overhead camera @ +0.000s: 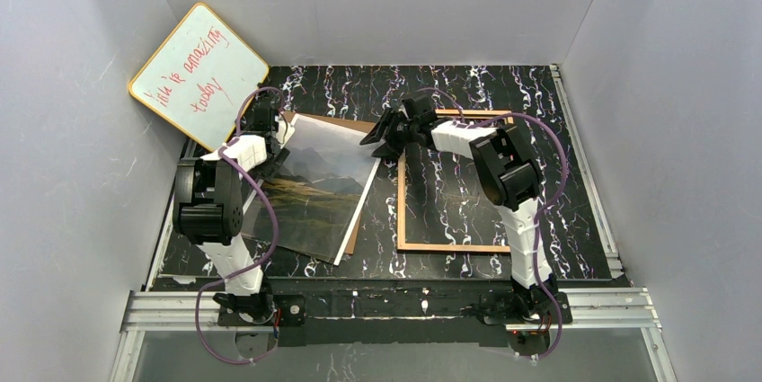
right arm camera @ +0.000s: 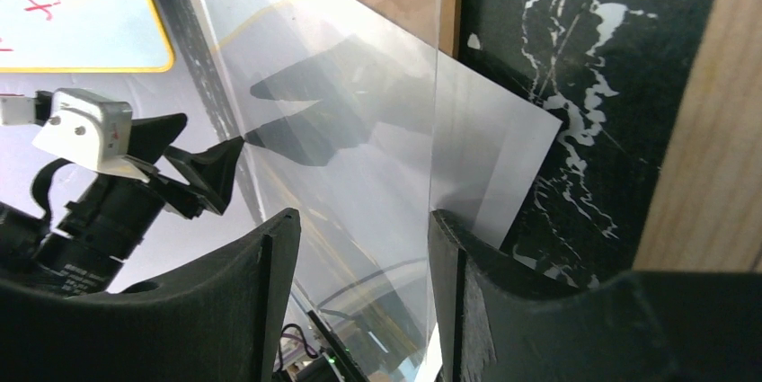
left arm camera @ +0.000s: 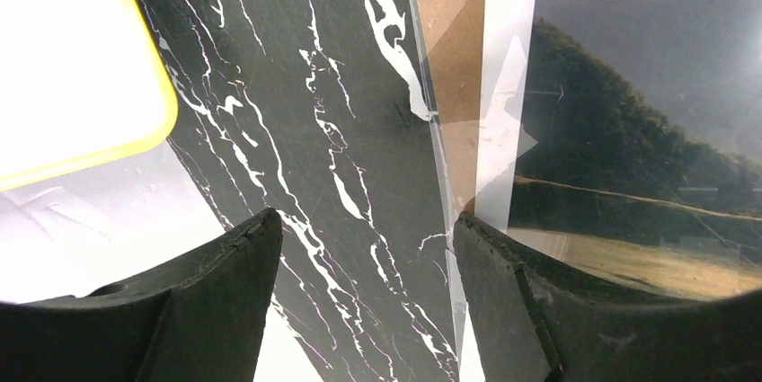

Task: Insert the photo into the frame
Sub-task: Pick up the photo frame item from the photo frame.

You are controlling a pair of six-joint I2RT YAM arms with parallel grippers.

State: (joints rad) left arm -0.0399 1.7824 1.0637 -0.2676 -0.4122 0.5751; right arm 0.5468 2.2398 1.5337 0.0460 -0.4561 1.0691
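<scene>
The photo (overhead camera: 314,186), a misty mountain print, lies face up left of centre on a brown backing panel (overhead camera: 353,123). A clear sheet (right arm camera: 359,103) rests over it. The frame (overhead camera: 445,247) lies flat to the right, wood-coloured side up. My left gripper (overhead camera: 272,133) hangs open at the photo's left edge. In the left wrist view its fingertips (left arm camera: 364,225) straddle bare table, the right finger (left arm camera: 503,274) at the photo's (left arm camera: 629,148) white edge. My right gripper (overhead camera: 382,139) is open at the photo's far right corner (right arm camera: 517,153), its jaws (right arm camera: 359,216) over the clear sheet. The frame's rail (right arm camera: 710,130) is beside it.
A yellow-edged whiteboard (overhead camera: 199,72) with red writing leans in the far left corner, close to my left arm. The black marbled table (overhead camera: 539,103) is walled by grey panels on three sides. A metal rail (overhead camera: 386,306) runs along the near edge.
</scene>
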